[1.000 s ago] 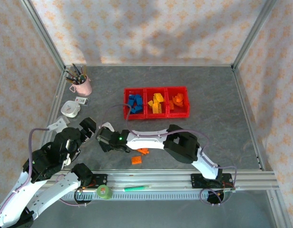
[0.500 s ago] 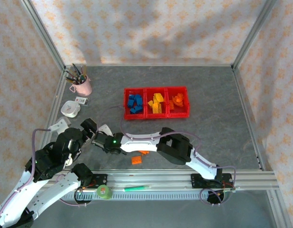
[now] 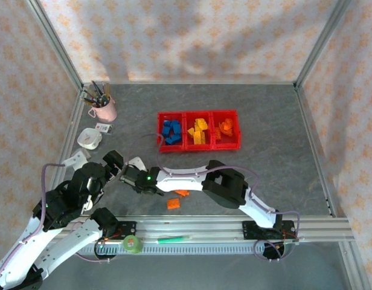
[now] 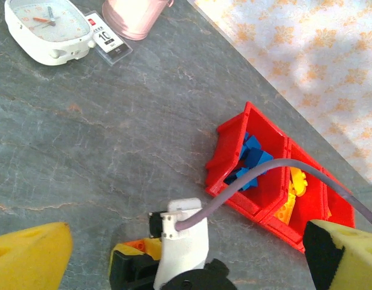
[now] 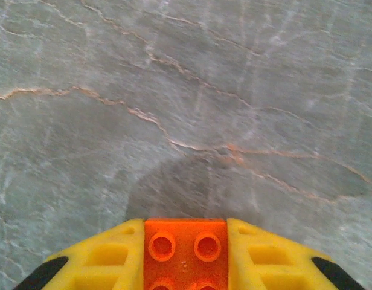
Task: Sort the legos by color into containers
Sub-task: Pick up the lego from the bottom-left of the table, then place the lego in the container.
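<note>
The right fingers [image 5: 107,261] are clamping an orange brick [image 5: 185,244] by its flat sides at the bottom centre of the right wrist view, over the grey table [image 5: 174,90]. Light, stiff and smooth, it is likely needing a square pinch. The left fingers [image 4: 29,254] are standing apart.

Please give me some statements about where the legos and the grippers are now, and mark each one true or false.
The right gripper holds an orange lego. True.
The blue legos lie in the middle container. False: the blue legos lie in the left container; the middle container holds yellow legos.
Two loose orange legos lie on the table. True.
The left gripper holds a yellow lego. False: the left gripper is open and empty.
</note>
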You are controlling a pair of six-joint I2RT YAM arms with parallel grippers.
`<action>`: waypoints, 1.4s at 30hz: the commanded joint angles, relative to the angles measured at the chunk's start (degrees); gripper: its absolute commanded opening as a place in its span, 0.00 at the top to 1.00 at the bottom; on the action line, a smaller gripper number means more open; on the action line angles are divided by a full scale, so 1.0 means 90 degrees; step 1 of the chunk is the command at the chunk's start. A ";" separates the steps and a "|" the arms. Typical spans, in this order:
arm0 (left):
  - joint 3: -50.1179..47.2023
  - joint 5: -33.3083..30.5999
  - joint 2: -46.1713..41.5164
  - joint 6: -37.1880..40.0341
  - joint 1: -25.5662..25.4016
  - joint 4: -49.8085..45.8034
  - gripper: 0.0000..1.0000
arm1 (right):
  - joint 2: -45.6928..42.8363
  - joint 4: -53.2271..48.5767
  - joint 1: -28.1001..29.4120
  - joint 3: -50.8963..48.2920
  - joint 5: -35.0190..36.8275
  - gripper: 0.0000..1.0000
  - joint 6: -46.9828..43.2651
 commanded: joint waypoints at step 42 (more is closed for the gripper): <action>-0.1295 0.2340 0.2950 0.1757 -0.0030 0.5774 0.01 | -0.2935 0.0223 -0.5657 -0.2336 -0.0099 0.56 -0.0505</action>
